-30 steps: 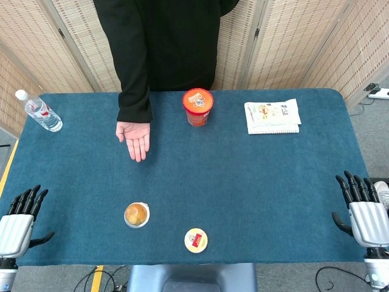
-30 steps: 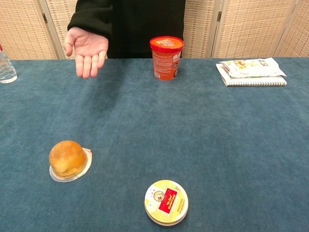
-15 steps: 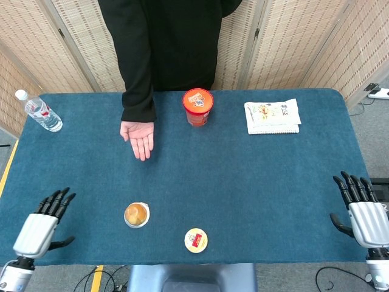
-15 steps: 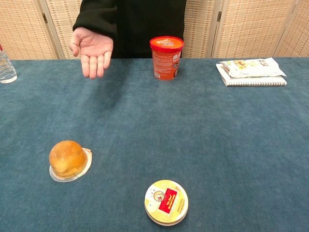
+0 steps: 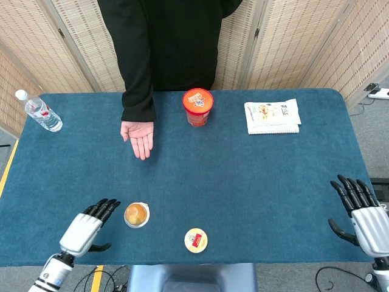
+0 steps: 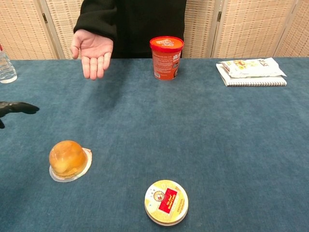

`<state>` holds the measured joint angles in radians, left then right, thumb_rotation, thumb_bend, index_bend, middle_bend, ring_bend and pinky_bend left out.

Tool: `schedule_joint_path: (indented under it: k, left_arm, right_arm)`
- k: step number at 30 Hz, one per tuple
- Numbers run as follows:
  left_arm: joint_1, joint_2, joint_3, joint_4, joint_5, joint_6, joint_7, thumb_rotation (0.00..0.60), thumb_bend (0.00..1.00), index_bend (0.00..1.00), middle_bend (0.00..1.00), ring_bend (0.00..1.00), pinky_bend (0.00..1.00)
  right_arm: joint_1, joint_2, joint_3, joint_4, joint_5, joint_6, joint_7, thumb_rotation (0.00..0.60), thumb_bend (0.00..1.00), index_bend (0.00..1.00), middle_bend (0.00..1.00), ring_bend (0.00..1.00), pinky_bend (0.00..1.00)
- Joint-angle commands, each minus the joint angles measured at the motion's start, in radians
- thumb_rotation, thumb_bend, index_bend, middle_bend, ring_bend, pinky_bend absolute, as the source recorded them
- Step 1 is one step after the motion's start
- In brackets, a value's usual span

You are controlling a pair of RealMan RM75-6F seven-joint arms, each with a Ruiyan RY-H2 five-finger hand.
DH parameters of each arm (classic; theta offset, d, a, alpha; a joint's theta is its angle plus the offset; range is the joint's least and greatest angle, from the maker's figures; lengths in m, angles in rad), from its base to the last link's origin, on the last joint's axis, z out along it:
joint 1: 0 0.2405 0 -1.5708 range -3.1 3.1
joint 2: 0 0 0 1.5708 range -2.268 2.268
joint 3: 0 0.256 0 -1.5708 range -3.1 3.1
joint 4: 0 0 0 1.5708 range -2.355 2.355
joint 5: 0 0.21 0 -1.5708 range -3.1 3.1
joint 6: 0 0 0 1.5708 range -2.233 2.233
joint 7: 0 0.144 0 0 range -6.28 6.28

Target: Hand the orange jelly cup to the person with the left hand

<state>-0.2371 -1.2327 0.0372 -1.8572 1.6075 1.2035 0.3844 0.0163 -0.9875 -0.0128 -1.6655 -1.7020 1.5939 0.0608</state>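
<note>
Left hand [image 5: 82,231] hovers with fingers [image 5: 104,207] released, holding nothing; the orange jelly cup [image 5: 136,214] sits just beyond their tips on the bench [image 5: 255,182]. A shallow approach could shove the slick dome away from the person's palm [image 5: 140,135].

The orange jelly cup [image 5: 136,215] is seen in the lower left of the head view, set upside down on the blue cloth, its translucent orange dome up and its white rim flat on the surface.
</note>
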Motion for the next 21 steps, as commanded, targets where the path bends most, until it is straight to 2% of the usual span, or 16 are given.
schedule_joint_path:
  k: [1, 6, 12, 21]
  left_arm:
    - [-0.05, -0.062, -0.045, 0.006, -0.072, -0.064, 0.043, 0.6, 0.15, 0.08, 0.15, 0.15, 0.32]
    - [-0.102, -0.109, -0.081, 0.066, -0.143, -0.127, 0.027, 0.6, 0.15, 0.15, 0.19, 0.17, 0.32]
    - [-0.156, -0.151, -0.1, 0.142, -0.208, -0.197, -0.004, 0.6, 0.15, 0.16, 0.2, 0.17, 0.32]
    - [-0.185, -0.196, -0.089, 0.223, -0.216, -0.198, -0.025, 0.6, 0.15, 0.25, 0.26, 0.24, 0.38]
  right_arm:
    - [-0.011, 0.009, -0.014, 0.018, -0.029, 0.023, 0.029, 0.6, 0.23, 0.0, 0.0, 0.0, 0.0]
    - [-0.021, 0.014, -0.019, 0.034, -0.049, 0.054, 0.059, 0.6, 0.23, 0.0, 0.0, 0.0, 0.0]
    - [-0.035, 0.013, -0.019, 0.046, -0.059, 0.09, 0.074, 0.6, 0.23, 0.0, 0.0, 0.0, 0.0]
    - [-0.047, 0.011, -0.017, 0.055, -0.059, 0.115, 0.086, 0.6, 0.23, 0.0, 0.0, 0.0, 0.0]
